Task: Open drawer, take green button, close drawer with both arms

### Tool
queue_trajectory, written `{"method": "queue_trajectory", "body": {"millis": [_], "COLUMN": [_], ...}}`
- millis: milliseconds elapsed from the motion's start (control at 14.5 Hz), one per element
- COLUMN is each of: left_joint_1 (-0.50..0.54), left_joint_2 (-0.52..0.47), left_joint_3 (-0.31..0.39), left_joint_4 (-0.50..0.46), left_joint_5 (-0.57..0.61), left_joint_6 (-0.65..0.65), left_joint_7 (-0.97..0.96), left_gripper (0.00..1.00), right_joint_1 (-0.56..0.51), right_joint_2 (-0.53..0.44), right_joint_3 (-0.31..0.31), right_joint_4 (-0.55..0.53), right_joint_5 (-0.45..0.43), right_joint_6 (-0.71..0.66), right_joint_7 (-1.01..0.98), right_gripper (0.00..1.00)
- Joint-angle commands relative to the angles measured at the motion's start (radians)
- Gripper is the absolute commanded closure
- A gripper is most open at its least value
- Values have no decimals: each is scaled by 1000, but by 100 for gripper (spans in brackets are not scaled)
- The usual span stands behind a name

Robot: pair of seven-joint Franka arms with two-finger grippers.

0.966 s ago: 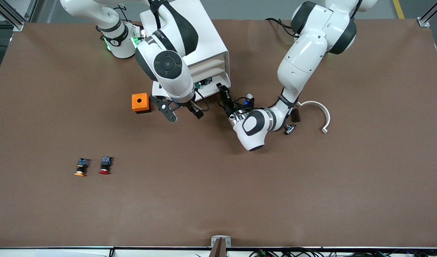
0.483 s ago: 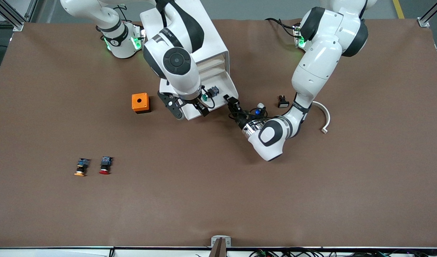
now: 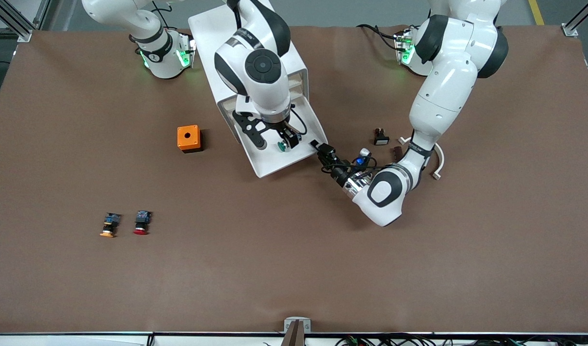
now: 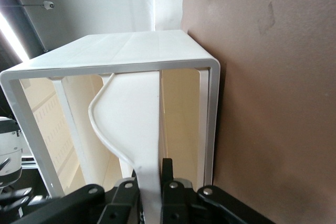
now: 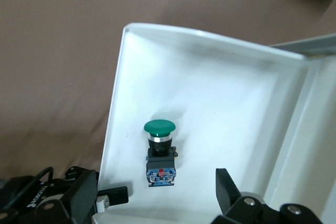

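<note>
One drawer I see pulled well out of its cabinet; left gripper pinches its front edge. Right gripper, fingers spread, hovers over the green button lying inside.

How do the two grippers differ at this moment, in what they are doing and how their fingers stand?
The left gripper is shut on the front edge of the pulled-out drawer; the right gripper is open and holds nothing. The left gripper works at the drawer's rim from the side, while the right gripper hangs over the drawer's inside, above the green button lying there. Both are black two-finger grippers at the same drawer.
</note>
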Motion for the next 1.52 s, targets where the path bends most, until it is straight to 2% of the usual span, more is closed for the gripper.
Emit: {"method": "queue_trajectory", "body": {"millis": [0,138,207,552,828,1241,1448], "left_joint_1": [0,1,3,43,55,29,12], "left_joint_2": [7,4,3,-3,-15,-44,-87], "left_joint_3": [3,3,7,8,6,96,112], "left_joint_4": [10,19,27,77,126,205,205], "left_joint_5": [-16,-16,-16,-24,-7,10,97], "left_joint_6": [-6,0,0,52,55,57,88], "left_joint_7": [11,91,129,290,506,841,1004], "left_gripper": [38,8,1,1,1,1,1], "right_joint_1": [40,54,63,80,84,92,92], "right_joint_2": [42,65,80,129,152,180,189], "right_joint_3": [-10,-10,-10,-11,-13,-11,-11], "right_joint_4": [7,7,7,10,10,13,13], "right_joint_5": [-49,-59,-60,-103,-117,-117,-111], "right_joint_6": [39,67,80,113,113,120,148], "right_joint_7": [74,99,104,133,139,139,141], "right_gripper": [0,0,0,0,0,1,6]}}
